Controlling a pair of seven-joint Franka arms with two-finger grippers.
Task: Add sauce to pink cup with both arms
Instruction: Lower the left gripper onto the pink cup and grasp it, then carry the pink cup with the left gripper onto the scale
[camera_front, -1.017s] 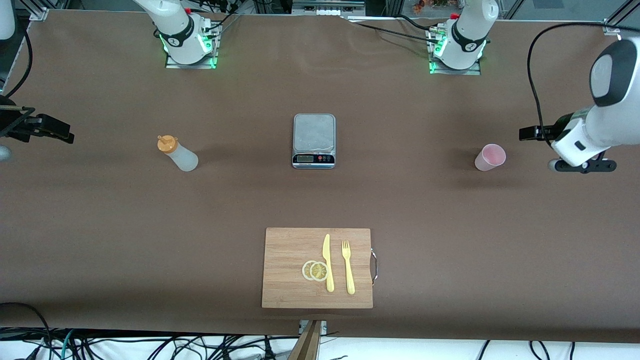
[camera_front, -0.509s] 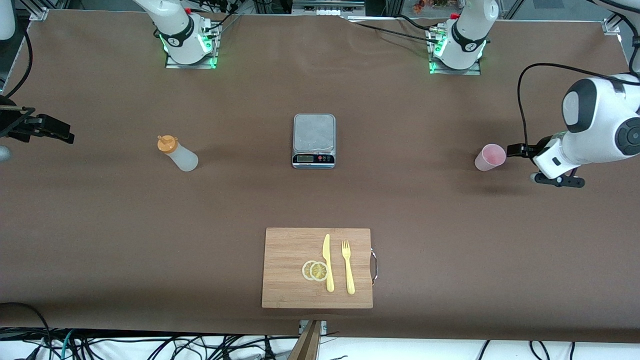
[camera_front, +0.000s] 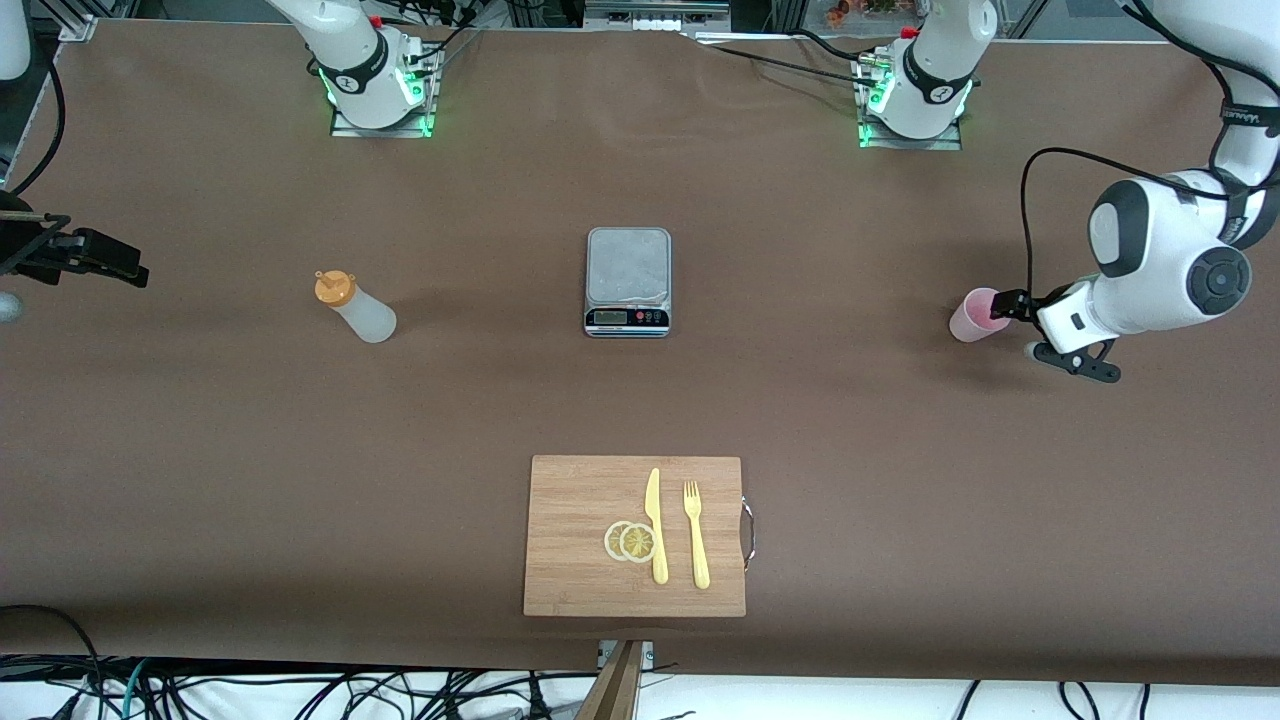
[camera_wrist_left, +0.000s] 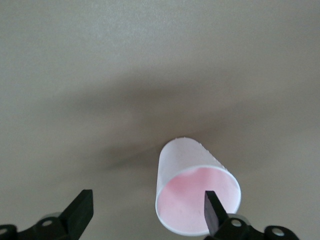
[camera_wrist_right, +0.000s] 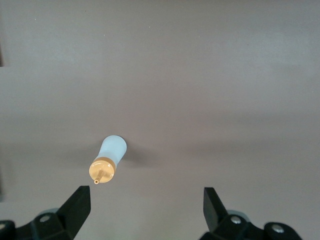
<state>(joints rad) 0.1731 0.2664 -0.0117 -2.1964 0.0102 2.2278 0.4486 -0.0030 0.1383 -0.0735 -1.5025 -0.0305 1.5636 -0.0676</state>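
The pink cup (camera_front: 978, 315) stands upright toward the left arm's end of the table. My left gripper (camera_front: 1008, 306) is open and level with the cup's rim, on the side toward that table end. In the left wrist view the cup (camera_wrist_left: 186, 172) sits off-centre between the open fingers of my left gripper (camera_wrist_left: 148, 216), with one fingertip (camera_wrist_left: 214, 214) over its mouth. The sauce bottle (camera_front: 357, 308) with its orange cap stands toward the right arm's end. My right gripper (camera_front: 110, 265) waits open over that table end. The right wrist view shows the bottle (camera_wrist_right: 108, 160) ahead of that gripper (camera_wrist_right: 146, 210).
A grey kitchen scale (camera_front: 628, 280) sits mid-table between bottle and cup. A wooden cutting board (camera_front: 570, 500) lies nearer the front camera, with a yellow knife (camera_front: 655, 525), a yellow fork (camera_front: 696, 535) and two lemon slices (camera_front: 630, 541).
My left arm has swung in and down toward the pink cup, bringing its open gripper up against the cup's rim. The right arm, bottle and cup have not moved.
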